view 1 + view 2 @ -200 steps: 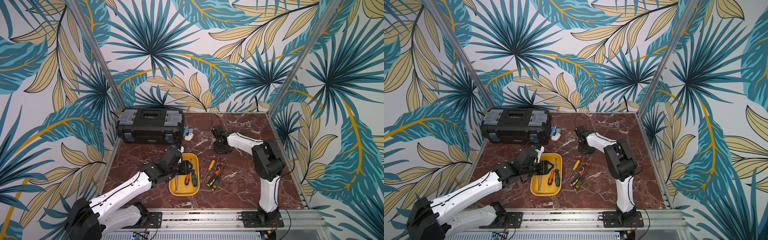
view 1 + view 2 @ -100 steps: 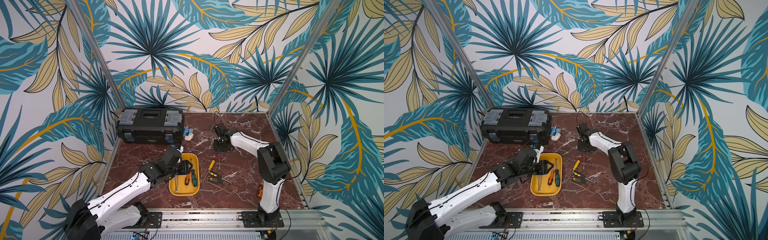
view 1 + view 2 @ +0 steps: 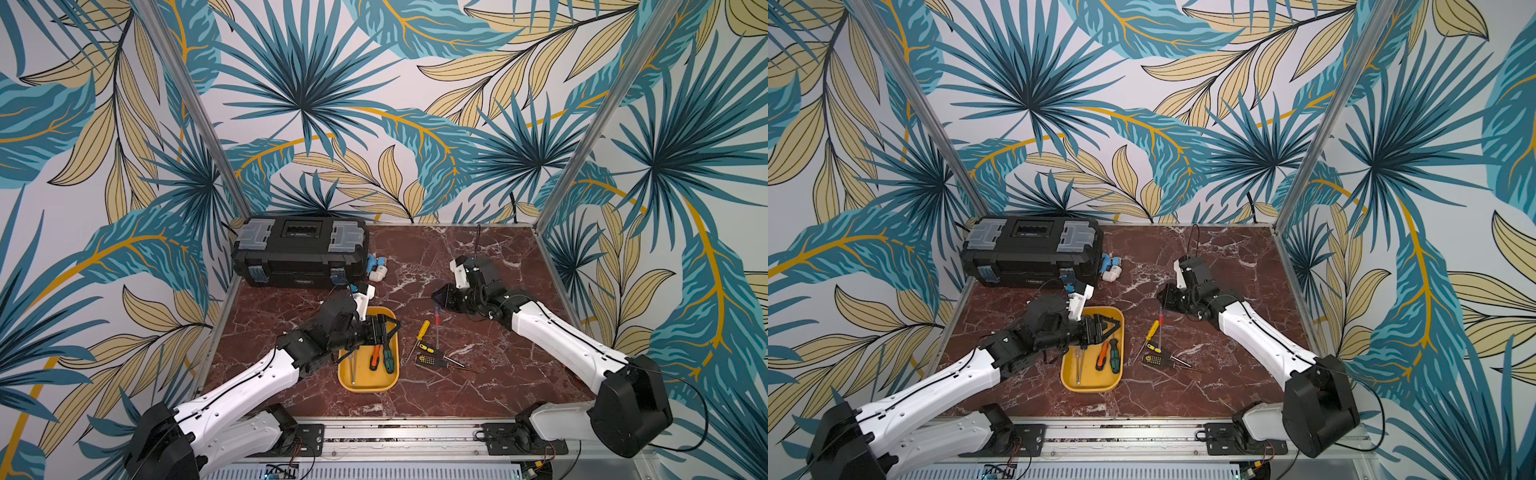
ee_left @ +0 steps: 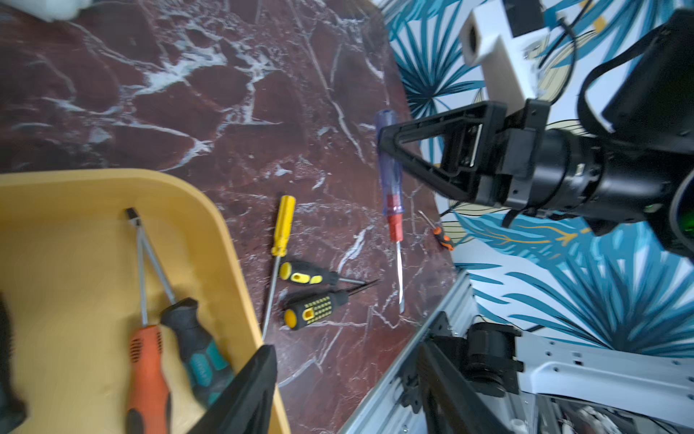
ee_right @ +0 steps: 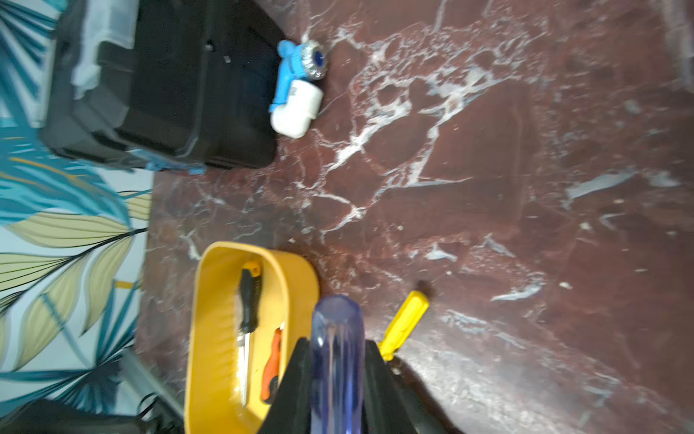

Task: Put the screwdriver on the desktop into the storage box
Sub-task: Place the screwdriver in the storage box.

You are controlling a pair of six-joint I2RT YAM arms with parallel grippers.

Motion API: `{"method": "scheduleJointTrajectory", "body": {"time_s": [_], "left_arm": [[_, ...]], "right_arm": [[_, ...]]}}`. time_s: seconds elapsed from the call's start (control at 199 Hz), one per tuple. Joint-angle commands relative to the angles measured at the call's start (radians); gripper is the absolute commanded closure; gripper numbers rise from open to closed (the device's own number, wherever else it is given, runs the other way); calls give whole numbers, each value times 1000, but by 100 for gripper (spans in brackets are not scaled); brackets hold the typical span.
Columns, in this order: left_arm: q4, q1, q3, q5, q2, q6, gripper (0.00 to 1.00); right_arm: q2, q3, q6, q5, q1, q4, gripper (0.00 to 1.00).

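Dropped from its upright, folded stance of a second ago, the right arm (image 3: 552, 332) stretches low across the red-brown marble-patterned desktop (image 3: 478, 395). Nearest, the shallow yellow-orange plastic storage box (image 3: 369, 381) holds an orange-handled screwdriver (image 3: 375, 357), a teal-and-black-handled one (image 3: 389, 360) and a black-handled one (three in, at least four to go, I judge). The left gripper (image 3: 390, 332) reaches sideways over its far half, jaws spread and empty, while a yellow-handled screwdriver (image 3: 423, 329) and two black-and-yellow-handled ones (image 3: 429, 360) lie just beside the box. Farther back, the right gripper (image 5: 336, 342) pinches the clear blue handle of a red-collared screwdriver (image 4: 390, 184), shaft slanting down, apart from the box.
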Motion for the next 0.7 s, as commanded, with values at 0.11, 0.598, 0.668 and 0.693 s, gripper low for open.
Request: {"method": "scheduleJointTrajectory", "body": {"time_s": [0.11,0.598,0.668,0.693], "left_arm": [[409,6,-45,203,65,-121,30],[747,3,-75,353,143,-270,37],[746,3,-80,356,142,-269,35],[749,3,-83,357,142,-271,35]], "right_arm": [[-118,-113,256,-276,27,351,100],[-146,-146,412,-275,85,561,100],[-146,-152,418,-270,92,574,100],[-146,-153,423,-271,93,580,100]]}}
